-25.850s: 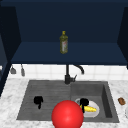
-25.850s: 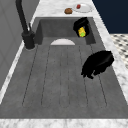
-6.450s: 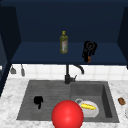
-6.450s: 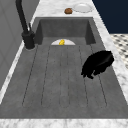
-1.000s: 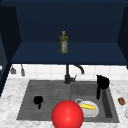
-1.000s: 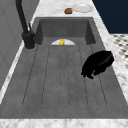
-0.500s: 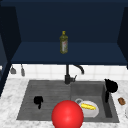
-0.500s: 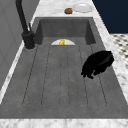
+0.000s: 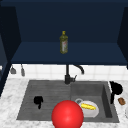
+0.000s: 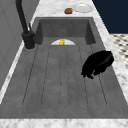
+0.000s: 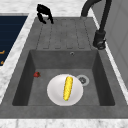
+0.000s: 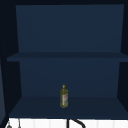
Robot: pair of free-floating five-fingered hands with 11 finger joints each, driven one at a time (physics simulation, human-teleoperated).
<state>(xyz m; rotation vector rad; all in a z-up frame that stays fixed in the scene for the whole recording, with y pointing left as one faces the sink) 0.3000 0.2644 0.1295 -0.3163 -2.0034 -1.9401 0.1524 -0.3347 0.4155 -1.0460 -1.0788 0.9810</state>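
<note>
Right hand [image 9: 115, 89] above sink's right rim [image 9: 107, 93]

The sink [image 9: 50, 95] is dark grey with a ribbed draining board, set in a counter [image 9: 10, 100] of white marble veined with grey, and the tap [image 9: 68, 75] is black. A white plate [image 11: 53, 93] carries yellow corn [image 11: 67, 88], with a small red thing [image 11: 36, 74] beside it in the basin and a bright red ball [image 9: 67, 115] in front. Both the left hand [image 9: 38, 100] and right hand [image 9: 115, 88] are black, the cabinet [image 12: 67, 37] is deep navy, its bottle [image 12: 64, 97] olive-yellow, and a brown lump [image 9: 121, 101] lies on the counter.
</note>
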